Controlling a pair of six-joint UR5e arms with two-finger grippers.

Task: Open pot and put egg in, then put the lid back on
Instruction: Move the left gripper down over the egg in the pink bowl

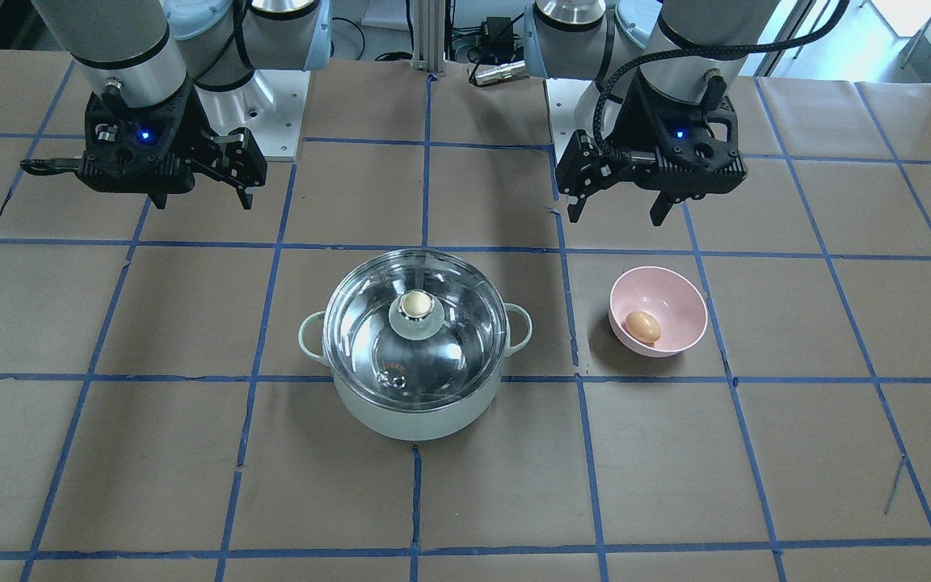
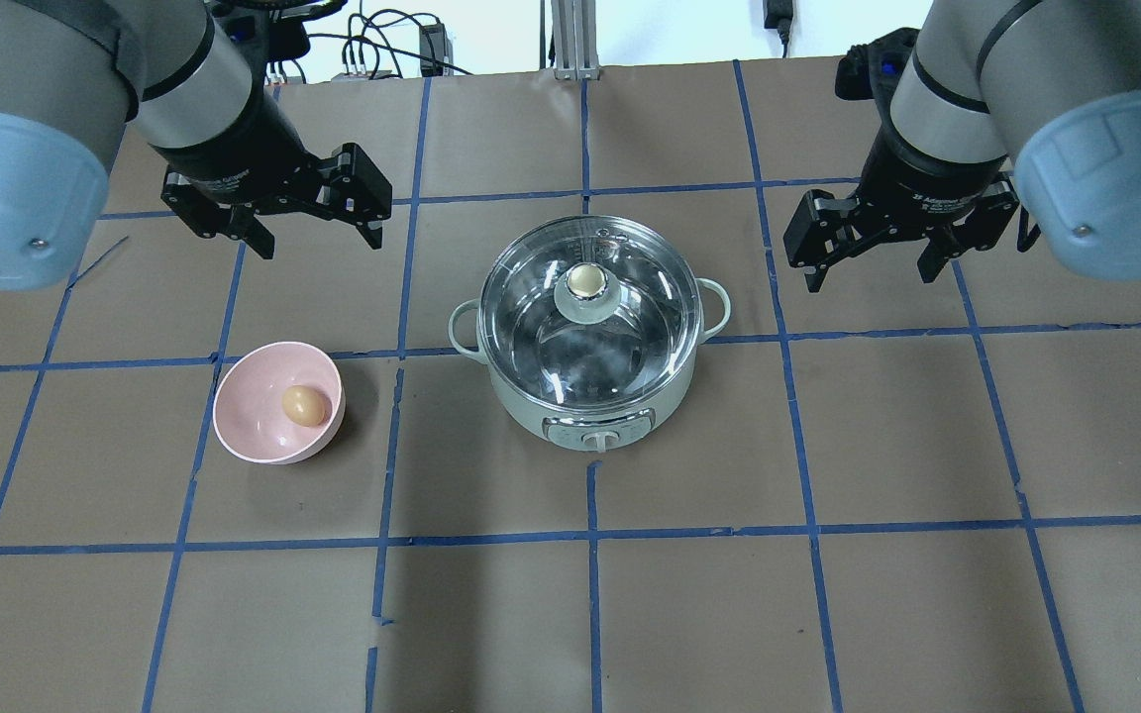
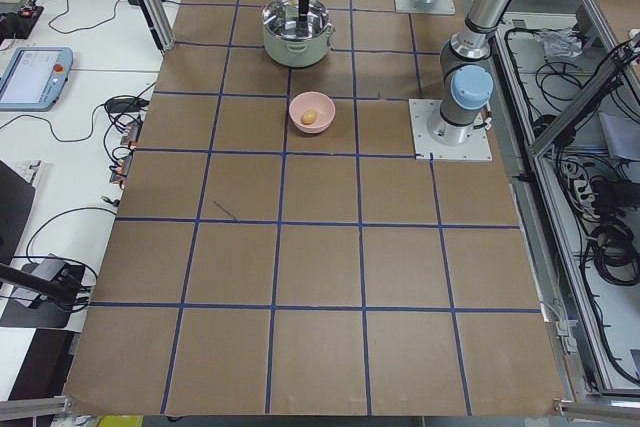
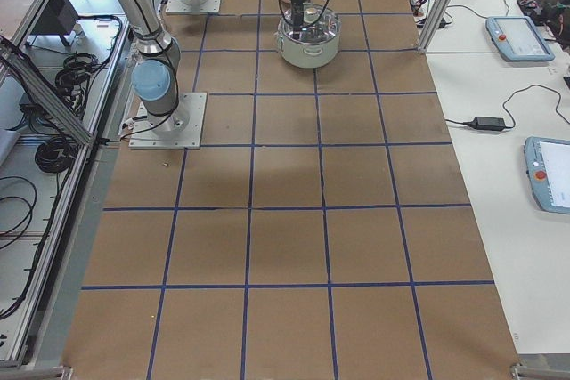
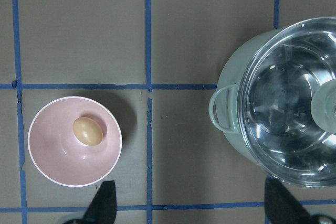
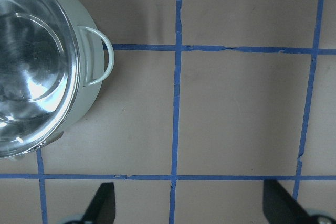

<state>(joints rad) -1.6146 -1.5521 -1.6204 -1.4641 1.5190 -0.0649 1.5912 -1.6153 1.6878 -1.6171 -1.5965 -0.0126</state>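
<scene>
Front-facing view: one pot (image 1: 413, 414) stands on the table (image 1: 110, 453) with its one lid (image 1: 415, 311) seated, so the knob must be lifted first. One egg (image 1: 643, 326) lies in one pink bowl (image 1: 670, 283) at the pot's 3 o'clock, cupped against rolling.

Overhead: two tools. The left gripper (image 2: 321, 238) and the right gripper (image 2: 870, 275) hang spread and empty at the pot's 10 and 2 o'clock, probably one for each job.

Left wrist: the bowl and the pot both lie ahead of the fingertips.

Side views: too small to add anything.
</scene>
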